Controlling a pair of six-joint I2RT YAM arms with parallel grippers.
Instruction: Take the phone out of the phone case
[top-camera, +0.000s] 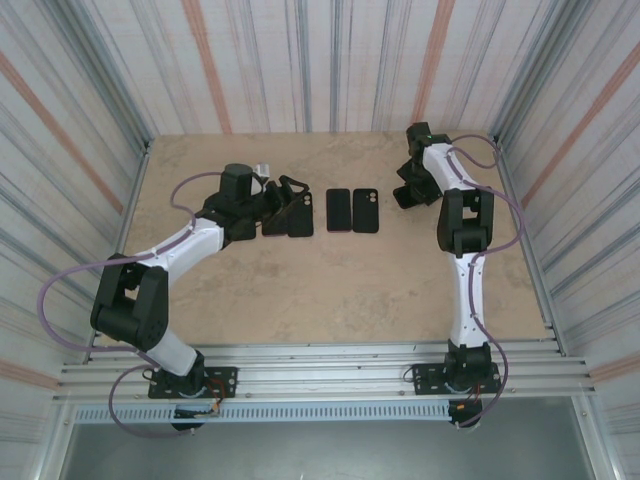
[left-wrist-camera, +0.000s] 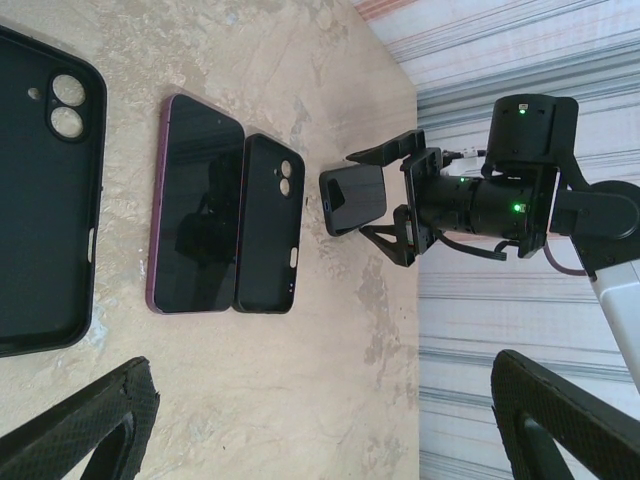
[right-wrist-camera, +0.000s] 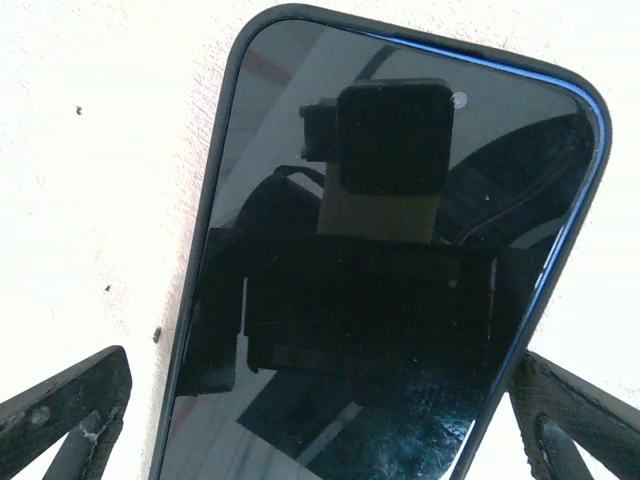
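A dark phone (right-wrist-camera: 380, 250) lies screen up on the table inside a black phone case (right-wrist-camera: 213, 200) whose rim wraps its edges. My right gripper (right-wrist-camera: 320, 405) is open just above it, one finger on each side of the phone's long edges, not pressing on it. In the left wrist view the same phone (left-wrist-camera: 352, 198) sits between the right gripper's (left-wrist-camera: 390, 195) spread fingers. From above, the right gripper (top-camera: 405, 192) is at the far right of the table. My left gripper (left-wrist-camera: 330, 430) is open and holds nothing, hovering at the left (top-camera: 290, 195).
A bare purple-edged phone (left-wrist-camera: 195, 205) and an empty black case (left-wrist-camera: 268, 225) lie side by side mid-table (top-camera: 339, 210) (top-camera: 367, 210). Another empty black case (left-wrist-camera: 40, 190) lies under the left gripper. Striped walls close in the tan table (top-camera: 320, 290).
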